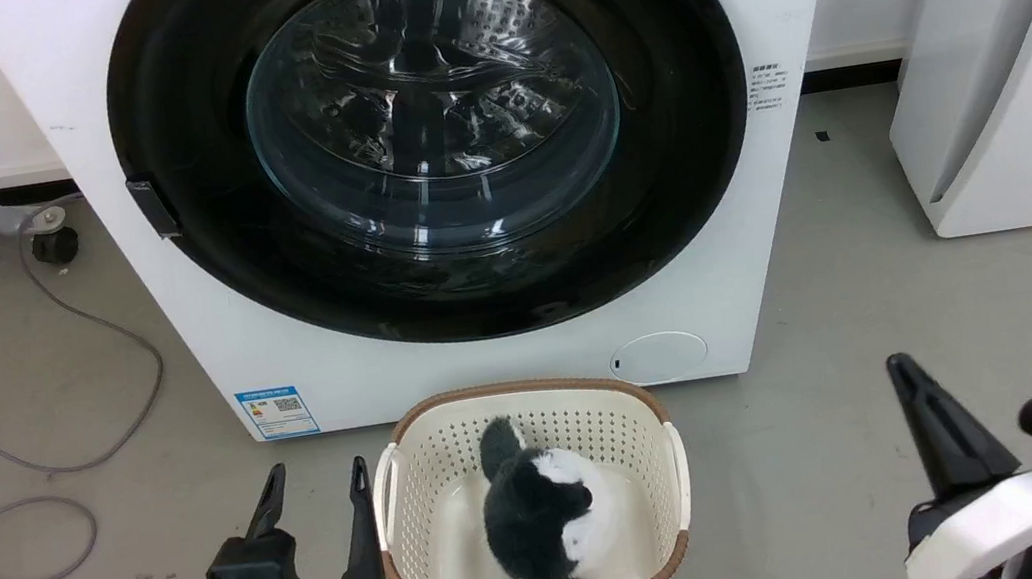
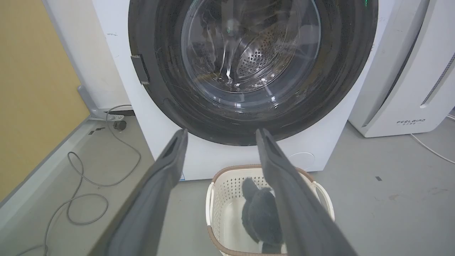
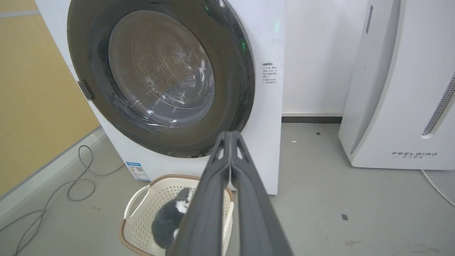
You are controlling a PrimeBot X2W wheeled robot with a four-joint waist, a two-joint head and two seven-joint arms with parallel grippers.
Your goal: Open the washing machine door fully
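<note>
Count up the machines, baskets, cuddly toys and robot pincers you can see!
Machines: 2, the washing machine and the white FEELBIRD appliance
Baskets: 1, the laundry basket
Cuddly toys: 1, the black-and-white plush toy
Pincers: 2, the left pincer and the right pincer
Total: 6

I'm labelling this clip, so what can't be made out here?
- Washing machine door: top cut off by the head view's upper edge.
- Blue sticker: print too small, head view.
- Plush toy: partly hidden behind the left gripper, left wrist view.
- Drum interior: glare on the glass, every view.
</note>
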